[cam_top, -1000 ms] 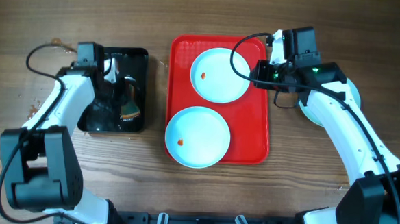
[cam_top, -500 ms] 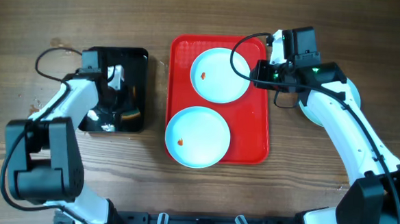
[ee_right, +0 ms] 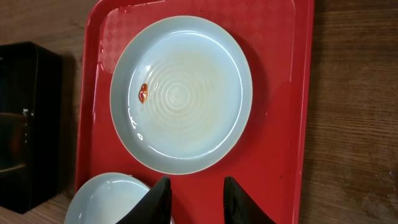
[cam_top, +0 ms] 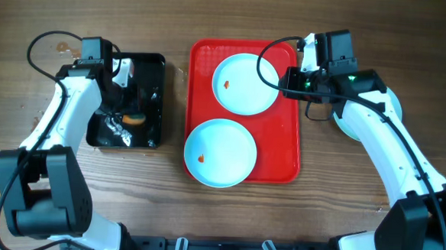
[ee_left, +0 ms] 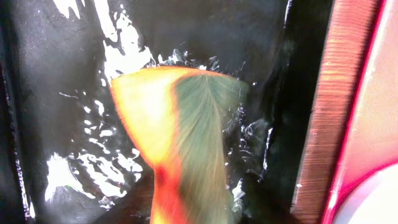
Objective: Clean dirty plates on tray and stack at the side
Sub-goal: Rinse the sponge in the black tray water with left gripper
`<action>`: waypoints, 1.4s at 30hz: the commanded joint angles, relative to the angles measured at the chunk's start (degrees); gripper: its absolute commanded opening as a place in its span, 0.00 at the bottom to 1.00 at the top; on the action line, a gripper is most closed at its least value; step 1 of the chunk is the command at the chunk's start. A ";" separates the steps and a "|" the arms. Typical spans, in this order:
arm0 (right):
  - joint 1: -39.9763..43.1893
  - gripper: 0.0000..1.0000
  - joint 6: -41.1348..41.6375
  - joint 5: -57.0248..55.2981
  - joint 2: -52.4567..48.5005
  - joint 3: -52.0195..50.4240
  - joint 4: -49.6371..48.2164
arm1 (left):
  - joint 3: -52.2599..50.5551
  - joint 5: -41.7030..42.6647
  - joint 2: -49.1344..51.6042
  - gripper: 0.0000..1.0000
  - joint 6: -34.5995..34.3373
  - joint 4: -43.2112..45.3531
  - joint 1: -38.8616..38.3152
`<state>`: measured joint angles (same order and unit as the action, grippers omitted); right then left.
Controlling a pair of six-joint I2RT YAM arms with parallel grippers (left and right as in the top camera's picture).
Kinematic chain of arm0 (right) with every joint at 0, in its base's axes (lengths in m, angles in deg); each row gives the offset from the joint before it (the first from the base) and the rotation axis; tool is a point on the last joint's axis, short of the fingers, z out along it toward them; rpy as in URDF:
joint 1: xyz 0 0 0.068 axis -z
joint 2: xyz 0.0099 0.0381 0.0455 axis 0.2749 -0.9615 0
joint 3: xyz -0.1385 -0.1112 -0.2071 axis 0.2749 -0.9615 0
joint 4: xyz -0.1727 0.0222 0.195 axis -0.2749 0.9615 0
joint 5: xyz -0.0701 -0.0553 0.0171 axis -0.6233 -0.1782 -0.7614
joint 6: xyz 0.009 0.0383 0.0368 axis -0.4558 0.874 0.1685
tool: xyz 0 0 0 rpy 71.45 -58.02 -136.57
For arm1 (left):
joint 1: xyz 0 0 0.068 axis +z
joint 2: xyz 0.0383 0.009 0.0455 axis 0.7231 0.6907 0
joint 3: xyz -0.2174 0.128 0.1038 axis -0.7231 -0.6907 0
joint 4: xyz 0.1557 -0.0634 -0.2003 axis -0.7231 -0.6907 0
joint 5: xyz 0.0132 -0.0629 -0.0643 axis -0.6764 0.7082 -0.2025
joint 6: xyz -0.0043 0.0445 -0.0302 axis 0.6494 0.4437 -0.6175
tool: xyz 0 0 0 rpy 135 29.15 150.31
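Overhead shows two plates (cam_top: 245, 85) on one red tray (cam_top: 284, 155), beside one black tray (cam_top: 154, 66).

Got the left arm (cam_top: 63, 116) arched up along the left edge of the table (cam_top: 366, 25), wrist tipped over, left gripper (cam_top: 123, 97) aimed down. Can't tell how its jaws stand. Seeing the right arm (cam_top: 383, 141) stretched from the near right corner toward the far edge, right gripper (ee_right: 196, 199) raised, fingers (ee_right: 155, 202) parted slightly, nothing between.

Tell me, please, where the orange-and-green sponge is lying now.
Overhead, the orange-and-green sponge lies inside the glossy black tray at the left, beside the red rectangular plastic tray.
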<state>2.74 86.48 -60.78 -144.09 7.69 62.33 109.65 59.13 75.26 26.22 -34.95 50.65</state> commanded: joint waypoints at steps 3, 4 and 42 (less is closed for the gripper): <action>-0.33 0.28 0.33 0.94 -0.24 0.24 -0.11 | -3.87 -1.29 3.26 0.49 1.18 3.19 -0.09; -0.33 0.28 0.31 0.94 -0.24 0.24 -0.09 | -5.01 -1.29 4.11 0.38 1.16 5.11 -0.07; -0.33 0.28 0.31 0.94 -0.24 0.24 0.11 | -3.56 -6.69 -1.40 0.04 1.42 4.61 -5.88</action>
<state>2.74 86.50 -60.78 -144.09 7.69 62.39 105.69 58.11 72.94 25.35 -30.90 45.06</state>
